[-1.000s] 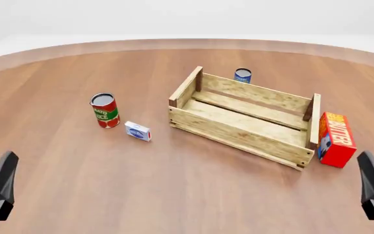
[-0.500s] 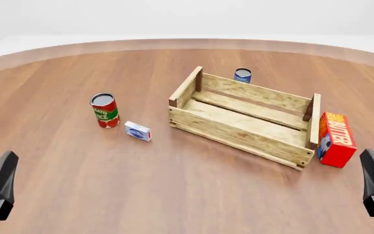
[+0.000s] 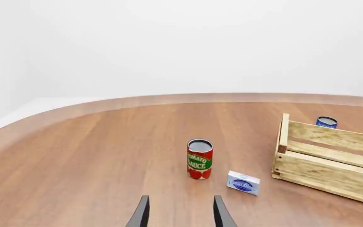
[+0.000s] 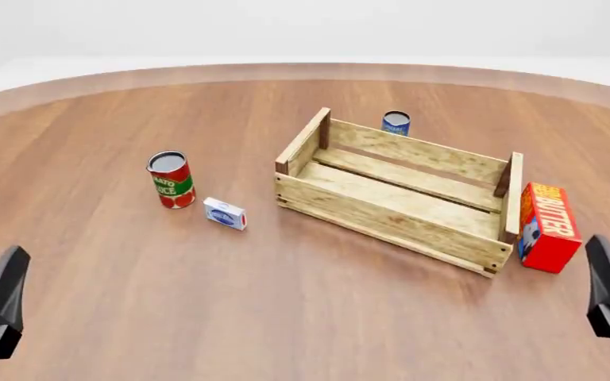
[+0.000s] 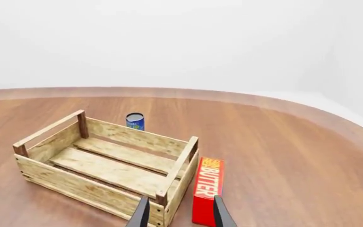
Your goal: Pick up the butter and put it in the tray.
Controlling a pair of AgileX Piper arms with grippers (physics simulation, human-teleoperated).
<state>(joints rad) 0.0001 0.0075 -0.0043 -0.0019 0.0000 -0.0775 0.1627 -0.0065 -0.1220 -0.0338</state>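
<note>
A large round table of reddish-brown wood with lengthwise grain (image 4: pixel 283 317) fills almost the whole scene. Its far edge (image 4: pixel 305 71) curves in a wide arc, paler along the rim. Beyond that edge lies a strip of plain pale grey-white floor (image 4: pixel 29 67), and behind the table rises a featureless white backdrop (image 3: pixel 181 47), with no seam or window to be seen. The light is soft and even; shadows on the tabletop are faint.

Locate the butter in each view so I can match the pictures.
Front: butter at far right, against the tray's right end.
Right wrist: butter near the bottom centre, beside the tray.
Left wrist: not in view.
Shared landmark: the tray.
</note>
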